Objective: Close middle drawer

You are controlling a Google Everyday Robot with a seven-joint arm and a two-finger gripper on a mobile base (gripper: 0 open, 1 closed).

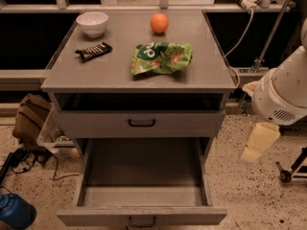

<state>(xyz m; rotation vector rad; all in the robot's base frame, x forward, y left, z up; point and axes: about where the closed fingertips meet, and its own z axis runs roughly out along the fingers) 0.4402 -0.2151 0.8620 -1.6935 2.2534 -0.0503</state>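
Observation:
The middle drawer [142, 216] is pulled far out of the grey cabinet [139, 75] toward the camera. It has a low front panel with a small black bar handle [142, 222], and its plain grey tray [142, 174] holds nothing. My gripper [259, 143] is a cream-coloured piece hanging below the white arm housing [283, 95]. It is to the right of the cabinet, above the floor, level with the open drawer's right side and apart from it.
Above the open drawer is a taller-fronted shut drawer [142, 123]. On the cabinet top lie a white bowl [92, 23], an orange [159, 23], a green chip bag [161, 58] and a dark snack bar [93, 51]. A brown bag [31, 121] and a blue object [14, 212] are on the floor at left.

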